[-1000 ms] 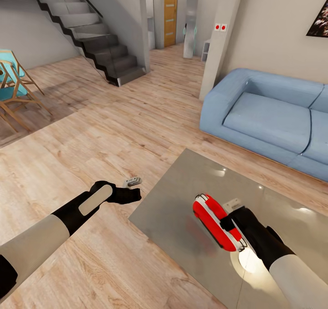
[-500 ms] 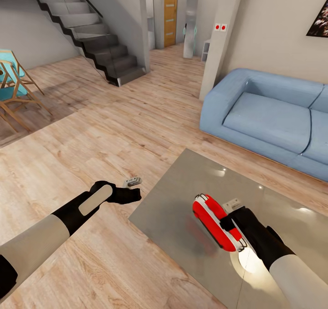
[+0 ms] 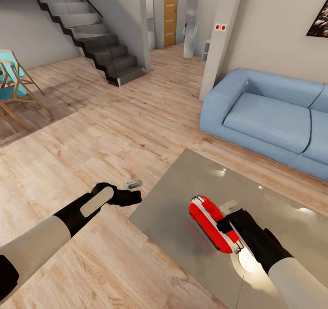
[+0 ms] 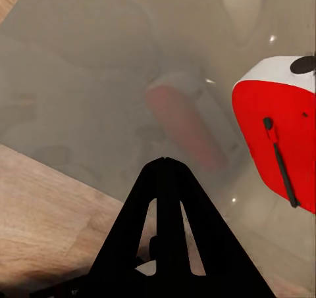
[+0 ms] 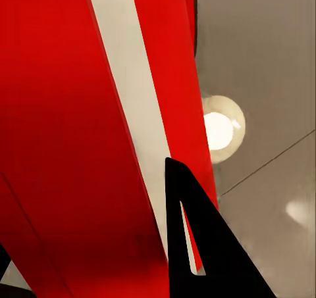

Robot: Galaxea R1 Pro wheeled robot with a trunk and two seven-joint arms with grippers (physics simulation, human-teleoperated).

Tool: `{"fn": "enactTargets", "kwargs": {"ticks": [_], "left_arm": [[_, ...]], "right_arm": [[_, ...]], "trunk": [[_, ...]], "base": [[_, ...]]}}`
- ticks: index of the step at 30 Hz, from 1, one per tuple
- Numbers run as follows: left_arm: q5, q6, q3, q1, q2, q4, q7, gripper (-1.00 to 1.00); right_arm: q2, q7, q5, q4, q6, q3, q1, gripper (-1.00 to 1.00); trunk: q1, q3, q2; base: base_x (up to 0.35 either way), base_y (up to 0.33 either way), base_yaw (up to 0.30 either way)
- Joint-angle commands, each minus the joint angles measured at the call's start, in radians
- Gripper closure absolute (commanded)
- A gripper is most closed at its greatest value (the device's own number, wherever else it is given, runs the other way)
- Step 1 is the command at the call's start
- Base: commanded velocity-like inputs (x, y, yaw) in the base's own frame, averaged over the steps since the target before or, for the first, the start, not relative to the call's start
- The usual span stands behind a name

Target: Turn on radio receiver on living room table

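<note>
Gripping radio receiver [image 3: 212, 224], right gripper [image 3: 226, 225] pinches its middle above table [image 3: 182, 190]; long axis runs diagonally away. Left gripper [image 3: 135, 197] closed, empty, well apart over floor [image 3: 114, 131].

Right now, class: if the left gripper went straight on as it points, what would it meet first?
Probably the table: the shut left gripper aims at its glossy top, left of the radio receiver. Depth is unclear.
</note>
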Motion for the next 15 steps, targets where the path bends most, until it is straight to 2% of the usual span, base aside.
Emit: {"fn": "enactTargets", "kwargs": {"ticks": [1, 8, 15], "left_arm": [[0.0, 0.0, -0.006, 0.0, 0.0, 0.005, 0.0, 1.0], [0.001, -0.001, -0.034, 0.0, 0.0, 0.015, 0.0, 1.0], [0.002, -0.002, -0.073, 0.0, -0.001, 0.017, 0.0, 1.0]], "right_arm": [[0.0, -0.002, 0.004, -0.001, -0.001, 0.006, 0.0, 1.0], [0.001, -0.009, 0.02, -0.008, -0.015, 0.032, 0.003, 1.0], [0.0, -0.033, 0.019, -0.049, -0.028, 0.033, 0.003, 1.0]], "trunk": [[0.0, 0.0, 0.0], [0.0, 0.0, 0.0], [0.0, 0.0, 0.0]], "base": [[0.0, 0.0, 0.0], [0.0, 0.0, 0.0], [0.0, 0.0, 0.0]]}}
